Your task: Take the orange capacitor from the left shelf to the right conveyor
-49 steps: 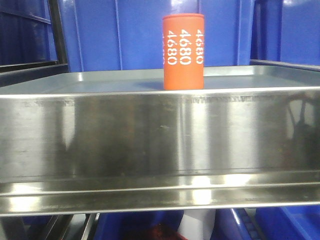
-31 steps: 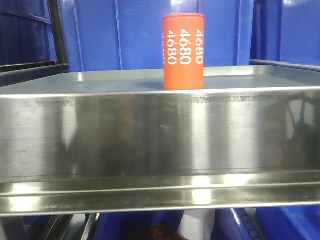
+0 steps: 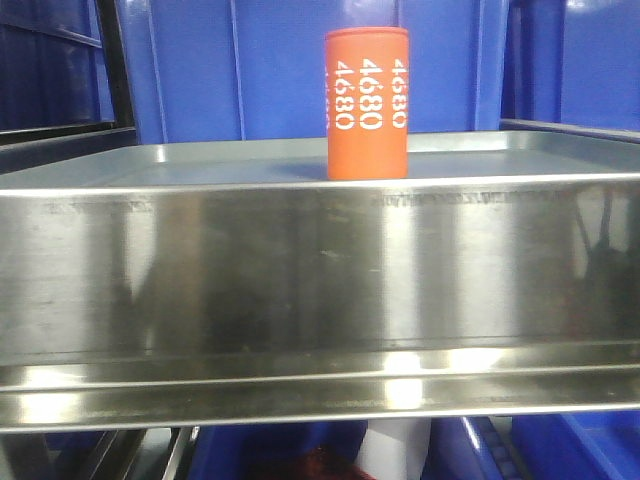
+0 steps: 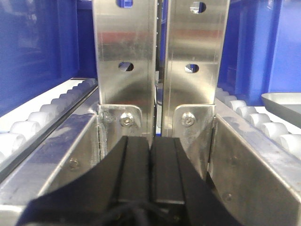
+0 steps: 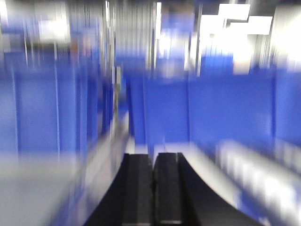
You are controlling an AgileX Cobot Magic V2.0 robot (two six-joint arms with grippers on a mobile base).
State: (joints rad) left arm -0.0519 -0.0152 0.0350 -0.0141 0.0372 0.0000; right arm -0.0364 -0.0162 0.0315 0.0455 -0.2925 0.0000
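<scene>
- Orange capacitor (image 3: 367, 105) stands upright on the left shelf (image 3: 320, 270), behind the shelf's tall front lip and a little right of its middle. White "4680" print faces out. Nothing touches it.
- Blue panels (image 3: 250, 70) close off the space behind the shelf.
- Left claw (image 4: 151, 141): black pads pressed together, nothing between them. It points at two steel posts (image 4: 124, 52) flanked by roller tracks (image 4: 19, 134). The capacitor does not show in this view.
- Right claw (image 5: 153, 160): pads together, empty. View heavily smeared; beyond the pads, only blue surfaces and pale patches can be made out.
- Right conveyor: rollers show in the left claw's view.
- Step in hand (judgement): the reach toward the shelf, at its very start. No claw shows in the front view, so no grasp is set up.
- Next move calls for (judgement):
  - part the pads wide enough for the cylinder;
  - come in above the shelf's lip, not through it;
  - close on the cylinder's side at mid-height;
  - lift straight up clear of the lip before swinging away from the shelf.
- Tall narrow body: a sideways nudge could tip it.
</scene>
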